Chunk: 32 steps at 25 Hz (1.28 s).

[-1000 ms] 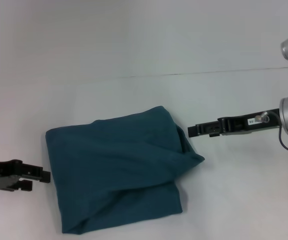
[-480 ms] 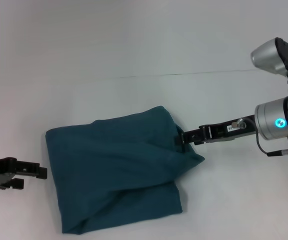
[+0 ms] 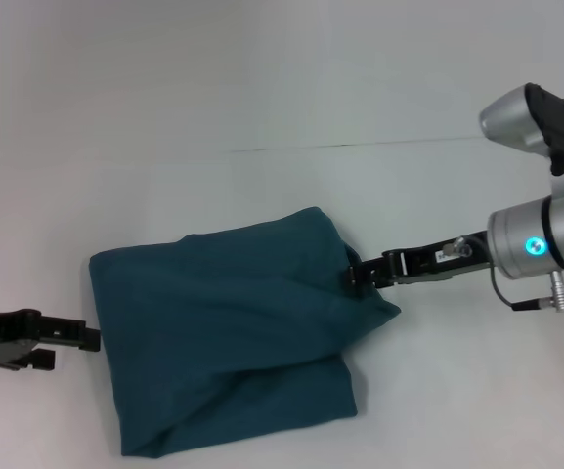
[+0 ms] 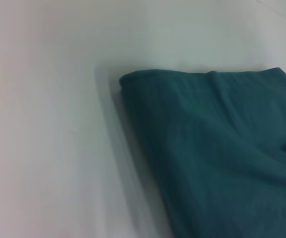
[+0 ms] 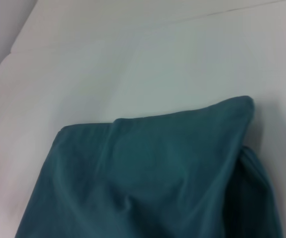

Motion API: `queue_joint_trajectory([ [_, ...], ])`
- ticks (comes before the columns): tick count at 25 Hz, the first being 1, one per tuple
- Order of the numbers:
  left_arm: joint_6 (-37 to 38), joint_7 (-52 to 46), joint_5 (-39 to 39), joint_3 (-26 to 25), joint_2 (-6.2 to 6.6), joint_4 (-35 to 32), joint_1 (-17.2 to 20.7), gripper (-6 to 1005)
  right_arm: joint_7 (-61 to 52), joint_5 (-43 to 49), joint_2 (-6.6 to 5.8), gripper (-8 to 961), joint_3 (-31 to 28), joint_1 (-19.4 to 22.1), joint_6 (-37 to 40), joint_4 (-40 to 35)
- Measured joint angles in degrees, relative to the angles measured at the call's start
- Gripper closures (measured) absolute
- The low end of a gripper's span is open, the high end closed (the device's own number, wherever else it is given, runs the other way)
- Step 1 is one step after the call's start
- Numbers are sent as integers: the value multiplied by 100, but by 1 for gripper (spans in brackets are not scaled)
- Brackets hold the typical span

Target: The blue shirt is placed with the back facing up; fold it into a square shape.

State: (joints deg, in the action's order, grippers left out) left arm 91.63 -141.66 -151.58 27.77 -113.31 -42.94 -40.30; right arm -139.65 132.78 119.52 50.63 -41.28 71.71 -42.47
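Blue shirt (image 3: 228, 337) laid folded on white table (image 3: 262, 88), right gripper (image 3: 357, 275) at its right edge, still open but closing, left gripper (image 3: 88, 340) beside left edge, its state unclear.

Right gripper (image 3: 358, 275) reaching in low from the right; left gripper (image 3: 88, 340) held low at left.

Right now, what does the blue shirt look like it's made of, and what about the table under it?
The blue shirt looks like soft, matte knit cloth, probably cotton: it slumps into rounded folds and wrinkles with no shine. The table looks smooth, hard and white, with a faint sheen and one thin seam line; whether it is laminate or painted board can't be told.
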Motion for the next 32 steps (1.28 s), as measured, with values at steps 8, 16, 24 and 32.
queue_joint_trajectory([
  [8, -22, 63, 37, 7, -33, 14, 26, 141, 72, -15, 29, 259, 60, -157, -308, 423],
  [16, -23, 103, 42, 17, -63, 14, 31, 141, 191, -210, 36, 398, 73, -136, -367, 497],
  [24, -22, 142, 42, 18, -87, 14, 31, 141, 203, -221, 29, 672, 119, -139, -429, 605],
  [32, -29, 210, 50, 18, -107, 91, 31, 142, 262, -241, 22, 930, 94, -90, -445, 578],
])
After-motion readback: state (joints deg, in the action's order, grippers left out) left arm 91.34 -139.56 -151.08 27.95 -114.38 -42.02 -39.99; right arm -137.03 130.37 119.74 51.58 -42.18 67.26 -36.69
